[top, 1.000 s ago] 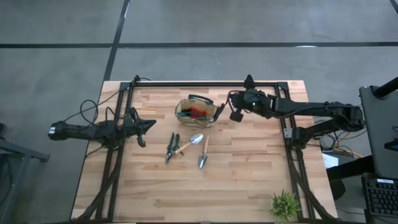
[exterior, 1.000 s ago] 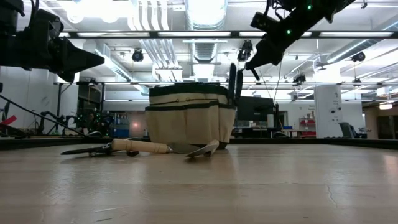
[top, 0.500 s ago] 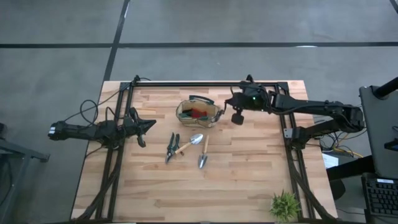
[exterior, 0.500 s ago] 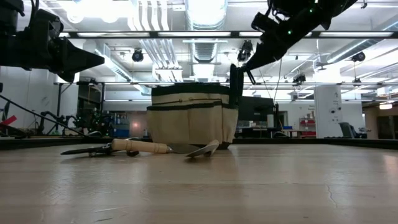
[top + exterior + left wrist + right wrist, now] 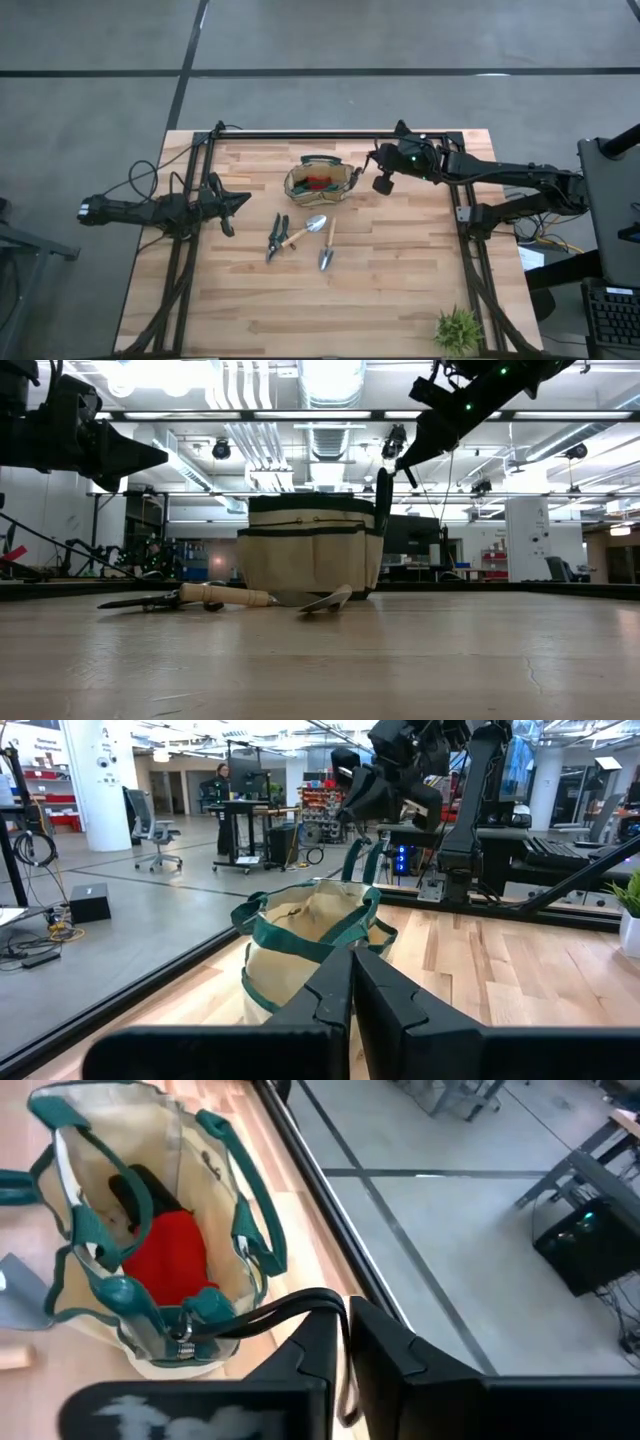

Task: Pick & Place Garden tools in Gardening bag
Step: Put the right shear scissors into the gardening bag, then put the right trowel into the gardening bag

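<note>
The tan gardening bag [image 5: 320, 183] with green trim stands on its base at the table's far middle. It also shows in the low view [image 5: 310, 550] and the left wrist view [image 5: 300, 945]. A red item [image 5: 175, 1250] and a dark tool [image 5: 135, 1195] lie inside it. Pruning shears [image 5: 276, 236] and two wooden-handled trowels [image 5: 305, 232] [image 5: 327, 247] lie flat on the table in front of the bag. My right gripper [image 5: 366, 168] is just right of the bag, shut on its dark handle strap. My left gripper [image 5: 240, 201] is shut and empty at the table's left. My right gripper pinches the bag's dark handle strap [image 5: 290, 1305] between its two fingers, on the bag's right side. The fingers come from the table's right, slanting down [image 5: 403, 460]. The strap runs up from the bag's rim to the fingers. The bag's base stays on the table.
A small green plant [image 5: 458, 330] stands at the near right corner. Black frame rails [image 5: 330, 133] run along the table's far edge and sides. Bare wood lies near the front edge. A person shows in the room beyond, in the left wrist view [image 5: 222, 770].
My right gripper has turned a little with the handle strap. The bag has turned a little too, still upright on its base.
</note>
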`<state>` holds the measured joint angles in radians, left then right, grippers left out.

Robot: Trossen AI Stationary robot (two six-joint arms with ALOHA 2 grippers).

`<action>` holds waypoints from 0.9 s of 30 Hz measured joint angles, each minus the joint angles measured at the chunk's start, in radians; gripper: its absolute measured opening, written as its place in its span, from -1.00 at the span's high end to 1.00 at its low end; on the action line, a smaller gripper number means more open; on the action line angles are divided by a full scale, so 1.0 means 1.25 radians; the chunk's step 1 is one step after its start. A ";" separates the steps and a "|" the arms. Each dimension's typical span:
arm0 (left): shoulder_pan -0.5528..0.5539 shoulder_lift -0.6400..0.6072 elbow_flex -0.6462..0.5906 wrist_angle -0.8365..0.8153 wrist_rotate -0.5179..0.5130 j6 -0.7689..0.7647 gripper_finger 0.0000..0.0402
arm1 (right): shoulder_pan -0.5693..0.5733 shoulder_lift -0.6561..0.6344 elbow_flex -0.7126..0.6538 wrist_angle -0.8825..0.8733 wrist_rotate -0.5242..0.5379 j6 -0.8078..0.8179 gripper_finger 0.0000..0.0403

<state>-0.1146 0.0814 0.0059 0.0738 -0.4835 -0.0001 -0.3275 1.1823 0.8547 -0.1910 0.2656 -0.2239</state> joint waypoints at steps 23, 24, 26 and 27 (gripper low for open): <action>0.000 0.000 0.000 0.000 0.000 0.000 0.92 | 0.123 -0.126 0.000 -0.120 -0.009 0.003 0.12; 0.000 0.000 0.000 0.000 0.000 0.000 0.92 | 0.148 -0.120 0.000 -0.120 -0.011 -0.007 0.13; 0.000 0.000 0.000 0.000 0.000 0.000 0.91 | 0.202 -0.101 0.000 -0.121 -0.010 -0.036 0.15; 0.000 0.000 0.000 0.000 0.000 0.000 0.91 | 0.228 -0.087 0.000 -0.120 -0.009 -0.054 0.16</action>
<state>-0.1146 0.0812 0.0061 0.0738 -0.4839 0.0002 -0.0419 1.0730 0.8547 -0.3405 0.2541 -0.2916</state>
